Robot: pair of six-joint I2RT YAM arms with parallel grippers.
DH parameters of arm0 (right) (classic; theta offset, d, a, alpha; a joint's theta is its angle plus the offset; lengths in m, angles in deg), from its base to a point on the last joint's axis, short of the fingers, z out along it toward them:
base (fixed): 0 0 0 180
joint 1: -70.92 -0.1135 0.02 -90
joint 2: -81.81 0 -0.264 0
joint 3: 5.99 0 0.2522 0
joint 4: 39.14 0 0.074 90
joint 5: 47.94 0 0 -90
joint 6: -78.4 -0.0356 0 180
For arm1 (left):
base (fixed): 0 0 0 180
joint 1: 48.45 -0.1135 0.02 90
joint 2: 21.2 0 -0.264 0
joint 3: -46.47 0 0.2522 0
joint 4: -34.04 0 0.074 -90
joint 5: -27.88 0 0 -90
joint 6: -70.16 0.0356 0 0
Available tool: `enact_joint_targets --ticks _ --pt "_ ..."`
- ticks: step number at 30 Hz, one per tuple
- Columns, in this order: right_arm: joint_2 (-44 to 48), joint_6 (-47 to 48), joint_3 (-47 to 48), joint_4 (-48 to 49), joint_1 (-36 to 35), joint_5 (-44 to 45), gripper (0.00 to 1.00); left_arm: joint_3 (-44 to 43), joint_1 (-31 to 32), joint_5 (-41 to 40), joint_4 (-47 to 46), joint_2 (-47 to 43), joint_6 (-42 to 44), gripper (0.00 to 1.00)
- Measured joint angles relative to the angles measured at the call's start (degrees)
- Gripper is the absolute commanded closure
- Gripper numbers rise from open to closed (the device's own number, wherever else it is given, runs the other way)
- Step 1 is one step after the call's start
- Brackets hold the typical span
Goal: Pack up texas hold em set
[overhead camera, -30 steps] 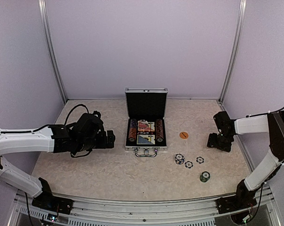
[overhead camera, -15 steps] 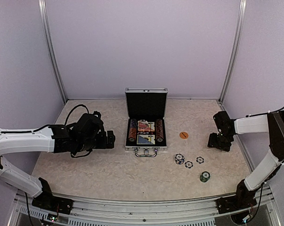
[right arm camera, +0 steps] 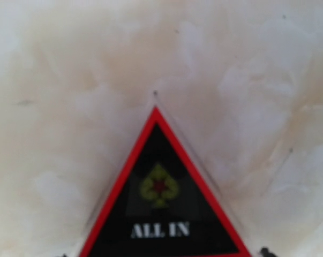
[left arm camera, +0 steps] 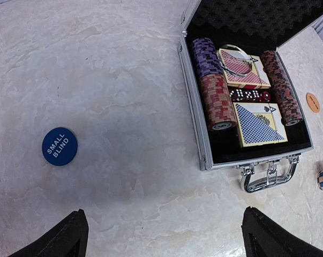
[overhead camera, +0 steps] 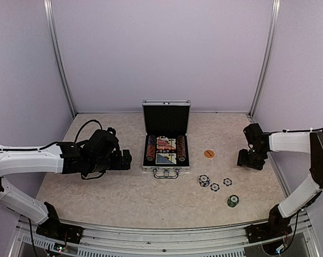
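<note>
Tabletop (overhead camera: 124, 198) is pale marbled stuff with the two arms reaching in from either side. Dead centre sits the aluminium case (overhead camera: 166, 119), open, lid standing upright with black foam lining, chrome handle (left arm camera: 268, 174) facing the arms.

Left gripper (overhead camera: 126, 158) hovers just left of the case with its fingers (left arm camera: 65, 238) spread wide, nothing between them. Right gripper (overhead camera: 250, 160) is down low at the table's right side, well apart from the case. Its wrist camera is filled by a black triangular "ALL IN" token (right arm camera: 161, 209) with a red border, lying flat on the table. Honestly can't tell whether those fingers are clamped on it or just near it, since only the very tips peek in.

Inside the case: a blue-backed deck (left arm camera: 259, 124) near the handle, a red-backed deck (left arm camera: 241, 68) behind it, a purple chip row (left arm camera: 207, 53) and a red chip row (left arm camera: 217, 101) along the left, and a brownish chip row (left arm camera: 282, 88) along the right. Red dice (left arm camera: 247, 95) are lined up between the decks.

Out on the table, right of the handle: a stack of blue-and-white chips (overhead camera: 215, 187), two single chips and a small green chip stack (overhead camera: 233, 201). An orange disc (overhead camera: 209, 153) lies right of the case, and a blue "SMALL BLIND" disc (left arm camera: 59, 145) lies on the case's left side.
</note>
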Motion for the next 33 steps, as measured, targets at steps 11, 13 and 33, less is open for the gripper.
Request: enact_joint_targets --ticks 11,13,33 --pt "3.06 -0.5 4.24 -3.23 -3.96 0.59 0.34 0.0 0.0 0.04 0.0 0.31 -0.02 0.01" --pt "3.23 -0.94 5.86 -4.09 -5.7 0.9 0.35 0.0 0.0 0.04 0.0 0.31 -0.02 0.01" --pt "-13.84 -6.78 33.94 -10.54 -27.21 4.52 0.34 0.81 0.0 0.0 0.04 -0.48 -0.81 0.01"
